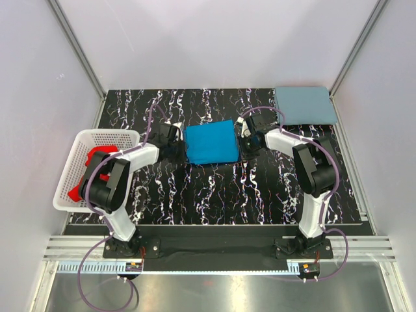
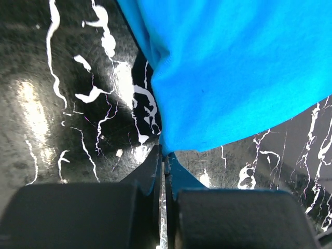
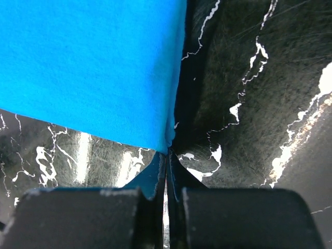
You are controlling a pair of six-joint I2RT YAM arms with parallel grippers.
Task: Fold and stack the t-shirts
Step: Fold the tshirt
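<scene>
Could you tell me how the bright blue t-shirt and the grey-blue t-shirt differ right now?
The bright blue t-shirt lies mid-table, pinched by the left gripper and right gripper; the grey-blue t-shirt sits untouched in the far right corner. The bright blue one is skewed, the grey-blue one squarer. Both are folded flat.

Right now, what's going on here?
Both arms hold the bright blue shirt in the middle of the table: the left end effector is shut on its left edge, the right end effector on its right edge. A folded grey-blue shirt lies at the far right corner; a red shirt sits in the white basket at left.
</scene>
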